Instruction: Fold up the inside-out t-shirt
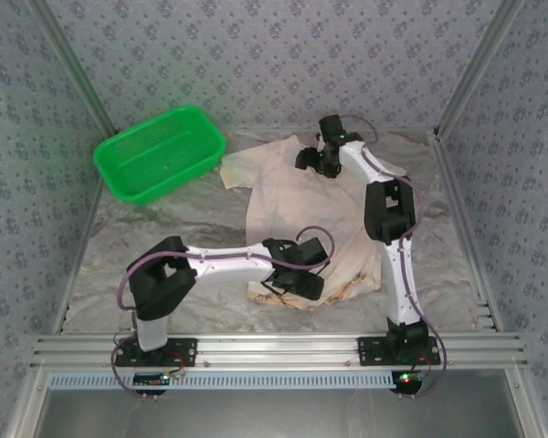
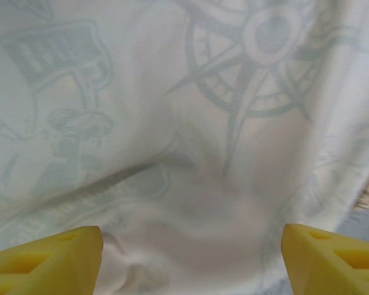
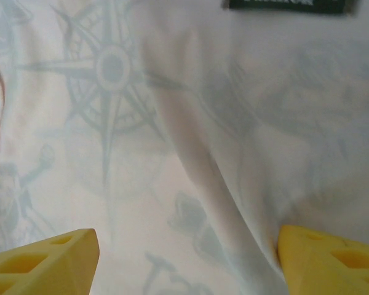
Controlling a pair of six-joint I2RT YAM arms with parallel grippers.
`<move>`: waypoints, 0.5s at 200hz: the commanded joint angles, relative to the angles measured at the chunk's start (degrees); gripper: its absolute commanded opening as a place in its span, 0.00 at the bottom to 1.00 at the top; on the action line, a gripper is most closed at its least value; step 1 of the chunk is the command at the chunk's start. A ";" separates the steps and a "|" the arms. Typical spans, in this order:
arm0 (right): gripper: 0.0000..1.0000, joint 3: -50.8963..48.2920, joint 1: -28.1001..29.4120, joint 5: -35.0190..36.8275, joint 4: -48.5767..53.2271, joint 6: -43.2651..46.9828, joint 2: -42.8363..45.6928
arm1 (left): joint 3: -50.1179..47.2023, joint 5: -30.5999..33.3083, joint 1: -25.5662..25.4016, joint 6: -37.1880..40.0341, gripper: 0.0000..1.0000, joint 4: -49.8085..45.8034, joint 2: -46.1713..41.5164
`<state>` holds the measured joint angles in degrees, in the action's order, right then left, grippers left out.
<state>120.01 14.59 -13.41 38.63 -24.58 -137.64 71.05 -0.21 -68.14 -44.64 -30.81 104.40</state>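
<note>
The t-shirt [image 1: 288, 196] lies spread on the table with its pale cream reverse side up; a strip of the printed tan side shows at its near hem [image 1: 347, 288]. My left gripper [image 1: 288, 281] hovers low over the near hem, open, its yellow fingers [image 2: 49, 258] wide apart above rumpled cloth [image 2: 184, 123] with a faint compass rose. My right gripper [image 1: 316, 160] is at the far collar end, open over a fold ridge in the cloth [image 3: 190, 160]. A dark neck label [image 3: 286, 3] sits at the top edge of the right wrist view.
A green plastic basket [image 1: 160, 151] stands at the back left, just beside the shirt's left sleeve [image 1: 237, 169]. Crinkled grey sheeting [image 1: 119, 246] covers the table. Patterned walls close in three sides, and an aluminium rail [image 1: 274, 347] runs along the front.
</note>
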 commanded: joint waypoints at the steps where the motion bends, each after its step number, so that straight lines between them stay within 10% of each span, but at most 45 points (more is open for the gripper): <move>1: 0.79 -7.30 -3.28 0.62 5.17 -1.58 14.11 | -1.33 -1.81 -0.28 2.79 0.77 1.50 -9.34; 46: 0.78 -42.96 -8.18 3.17 1.01 -10.95 44.87 | -5.20 -0.45 -0.16 31.51 0.76 3.76 -15.58; 84: 0.73 -65.97 -9.79 5.66 6.84 -16.70 68.42 | -17.02 -21.34 0.44 67.58 0.78 29.70 -15.10; 100: 0.68 -71.92 -9.67 3.59 10.61 -19.50 77.03 | -14.49 -24.29 2.09 71.63 0.75 30.03 -9.24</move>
<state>56.05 4.97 -9.19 41.78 -38.26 -69.21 55.72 -12.80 -67.81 5.89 -11.31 88.95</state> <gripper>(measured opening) 0.712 0.769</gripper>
